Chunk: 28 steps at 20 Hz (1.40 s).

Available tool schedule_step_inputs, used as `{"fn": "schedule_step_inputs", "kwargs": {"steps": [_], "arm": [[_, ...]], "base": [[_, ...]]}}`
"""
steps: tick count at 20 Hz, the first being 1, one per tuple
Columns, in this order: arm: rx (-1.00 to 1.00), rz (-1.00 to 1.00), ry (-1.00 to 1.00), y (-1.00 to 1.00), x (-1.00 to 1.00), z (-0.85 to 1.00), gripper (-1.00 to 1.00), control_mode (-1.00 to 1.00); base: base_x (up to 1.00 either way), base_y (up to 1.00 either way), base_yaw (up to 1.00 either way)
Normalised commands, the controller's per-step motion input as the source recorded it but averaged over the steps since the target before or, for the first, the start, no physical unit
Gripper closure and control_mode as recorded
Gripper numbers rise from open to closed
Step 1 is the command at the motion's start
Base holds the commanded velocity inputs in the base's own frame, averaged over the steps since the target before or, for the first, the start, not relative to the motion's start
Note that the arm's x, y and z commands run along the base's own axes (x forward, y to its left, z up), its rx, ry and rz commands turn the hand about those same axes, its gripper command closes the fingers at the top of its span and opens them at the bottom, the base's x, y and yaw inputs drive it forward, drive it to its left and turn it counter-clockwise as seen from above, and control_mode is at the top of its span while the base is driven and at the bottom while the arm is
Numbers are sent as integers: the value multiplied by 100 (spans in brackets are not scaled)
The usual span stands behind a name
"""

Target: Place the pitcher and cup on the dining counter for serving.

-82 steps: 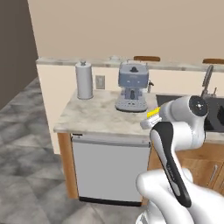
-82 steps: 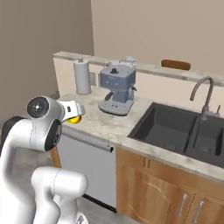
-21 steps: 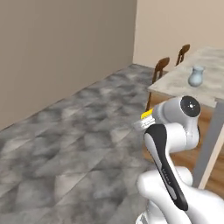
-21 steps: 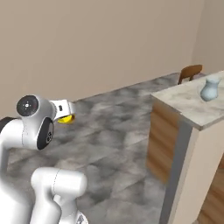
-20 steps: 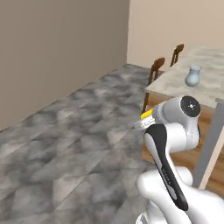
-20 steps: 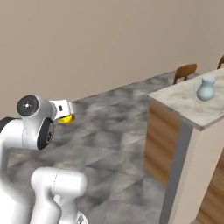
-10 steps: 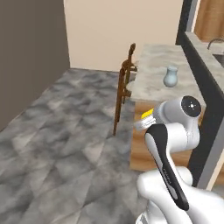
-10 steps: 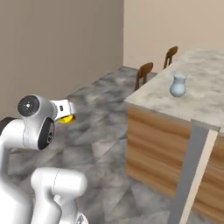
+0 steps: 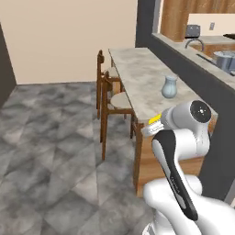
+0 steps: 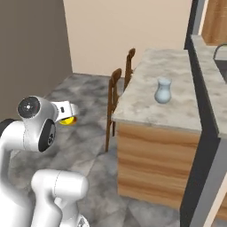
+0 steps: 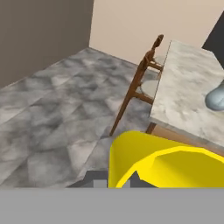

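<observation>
The small yellow cup (image 11: 166, 162) fills the lower part of the hand view, and my gripper (image 11: 116, 181) is shut on it. From the right base view the cup (image 10: 67, 120) shows under the hand (image 10: 66, 109), held in the air over the floor to the left of the dining counter (image 10: 177, 111). In the left base view a yellow sliver of cup (image 9: 154, 120) peeks past the wrist. The pale blue-grey pitcher (image 10: 162, 90) stands upright on the dining counter (image 9: 135, 73), also seen as pitcher (image 9: 169, 86) and pitcher (image 11: 216, 98) at the right edge.
Two wooden chairs (image 9: 106, 87) stand along the counter's left side, with a chair (image 10: 116, 95) closest to my hand and a chair (image 11: 144, 72) ahead. A dark pillar (image 10: 199, 177) and the raised ledge bound the counter on the right. Grey tiled floor (image 9: 50, 151) spreads to the left.
The whole picture has shifted as the base turned and drove: the dining counter with the pitcher now lies closer and more in front. The cup has stayed in the shut gripper.
</observation>
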Motion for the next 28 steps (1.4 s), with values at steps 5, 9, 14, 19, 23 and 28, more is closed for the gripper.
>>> {"fn": "schedule_step_inputs", "kwargs": {"steps": [5,9,14,19,23,28], "arm": [[0,0,0,0,0,0,100,100],[0,0,0,0,0,0,100,100],[0,0,0,0,0,0,100,100],[0,-4,6,0,27,0,100,-100],[0,-14,30,0,86,0,100,-100],[2,-16,36,-5,91,-1,100,-100]], "base": [[100,31,-40],[100,0,-33],[82,0,-25],[44,0,-7],[0,0,0],[0,0,0]]}}
